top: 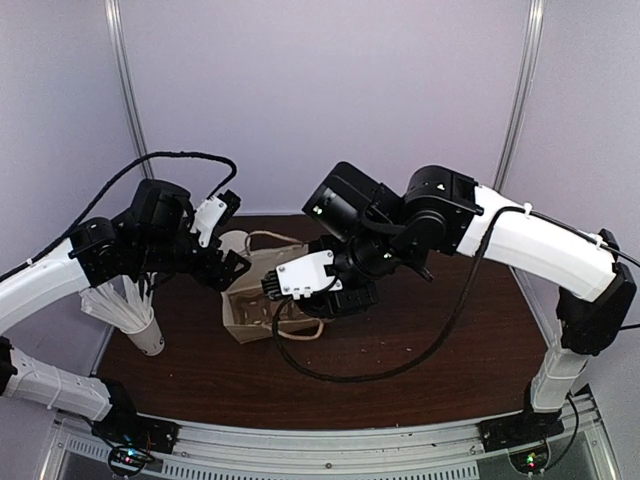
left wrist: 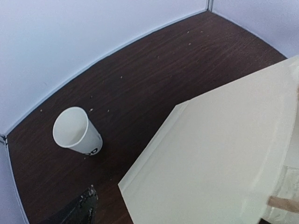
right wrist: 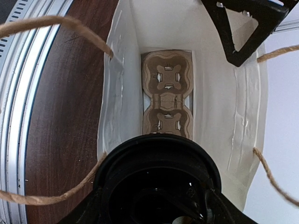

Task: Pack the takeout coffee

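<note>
You're partway: the coffee [right wrist: 159, 172] isn't packed yet. Your right end effector [right wrist: 158, 207] grips it, black lid up, at the bottom of the right wrist view, over the mouth of the open bag [right wrist: 117, 93]. The bag holds only a brown carrier [right wrist: 167, 95] flat on its floor, sockets empty. Your left end effector [top: 232, 238] looks open by the bag's rim. What's left, I judge: lower the coffee in and release.
</note>
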Robot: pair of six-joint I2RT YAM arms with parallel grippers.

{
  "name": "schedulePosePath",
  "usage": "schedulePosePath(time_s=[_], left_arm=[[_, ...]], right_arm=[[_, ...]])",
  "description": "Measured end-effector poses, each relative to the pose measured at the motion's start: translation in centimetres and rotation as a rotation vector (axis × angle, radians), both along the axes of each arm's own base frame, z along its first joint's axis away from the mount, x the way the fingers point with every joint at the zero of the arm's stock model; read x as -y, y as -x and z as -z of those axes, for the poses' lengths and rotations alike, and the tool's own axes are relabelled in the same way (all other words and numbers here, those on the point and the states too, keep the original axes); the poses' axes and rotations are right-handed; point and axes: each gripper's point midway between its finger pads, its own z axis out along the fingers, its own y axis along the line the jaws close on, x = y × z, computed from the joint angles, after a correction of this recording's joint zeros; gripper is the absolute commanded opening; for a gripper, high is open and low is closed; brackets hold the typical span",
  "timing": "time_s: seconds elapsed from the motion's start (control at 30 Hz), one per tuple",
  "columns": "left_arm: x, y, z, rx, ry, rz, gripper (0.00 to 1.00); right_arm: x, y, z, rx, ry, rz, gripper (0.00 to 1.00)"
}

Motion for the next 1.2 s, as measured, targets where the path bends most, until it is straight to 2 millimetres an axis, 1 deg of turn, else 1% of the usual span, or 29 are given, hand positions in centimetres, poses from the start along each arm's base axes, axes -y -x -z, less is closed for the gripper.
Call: schedulePosePath(time_s=[0.07,0.1,0.2,0.3,0.33,0.4,0.47,0.53,0.6,0.67,0.7,0.77,0.83,0.87,0.93,1.0,1.1,1.2], left_arm=[[-0.7,-0.6,1.5,-0.034,-0.021,-0.03,0.84],[-0.8,-0.7,1.7,-0.041,-0.016,-0.032,0.84],[-0.1,-0.4,1.5,-0.06,0.018,0.006,0.83],[1.0,0.7,1.3,-0.091,0.063,0.083,0.87],[1.3,1.2,0.8,-0.094,0.084,0.11,0.89],[1.4,2.1,-0.8,-0.072,0.134,0.15,0.92],[1.1,2.9,-2.9,-0.026,0.177,0.172,0.95],[0.3,3.6,-5.1,0.04,0.207,0.177,0.97],[-0.5,3.4,-6.5,0.095,0.213,0.153,0.96],[-1.2,2.3,-6.6,0.113,0.194,0.098,0.95],[-1.6,1.2,-6.1,0.107,0.172,0.049,0.94],[-2.1,-1.0,-4.4,0.076,0.121,-0.037,0.93],[-2.1,-2.9,-1.4,0.015,0.061,-0.091,0.9],[-1.9,-3.6,0.5,-0.027,0.03,-0.104,0.89],[-1.5,-4.0,3.1,-0.09,0.0,-0.101,0.89],[-0.8,-3.8,4.8,-0.146,-0.005,-0.081,0.89],[0.0,-3.6,6.1,-0.193,0.008,-0.059,0.89],[0.2,-3.6,6.7,-0.21,0.003,-0.057,0.89]], right_arm=[[-0.3,0.0,0.6,-0.003,0.012,-0.004,0.63],[-0.5,0.0,0.8,-0.004,0.018,-0.007,0.62],[-1.2,0.3,1.1,-0.009,0.023,-0.02,0.62],[-1.5,0.4,0.8,-0.01,0.013,-0.027,0.62],[-1.6,0.5,0.7,-0.011,0.012,-0.029,0.62],[-1.6,0.5,0.7,-0.012,0.013,-0.029,0.62],[-1.4,0.6,0.9,-0.015,0.021,-0.029,0.61],[-1.2,0.6,1.2,-0.018,0.033,-0.029,0.61],[-0.8,0.8,2.0,-0.025,0.055,-0.029,0.6],[-0.3,0.8,2.9,-0.028,0.086,-0.028,0.6],[0.0,1.0,3.4,-0.03,0.104,-0.029,0.6],[0.5,1.0,4.1,-0.03,0.131,-0.029,0.59],[1.0,1.0,4.6,-0.033,0.15,-0.027,0.59],[1.1,1.0,4.6,-0.034,0.153,-0.027,0.58],[1.3,0.9,4.4,-0.033,0.147,-0.023,0.58],[1.3,0.9,4.0,-0.034,0.136,-0.023,0.57],[0.9,1.0,3.8,-0.047,0.111,-0.028,0.57],[0.3,0.7,3.5,-0.056,0.077,-0.023,0.56]])
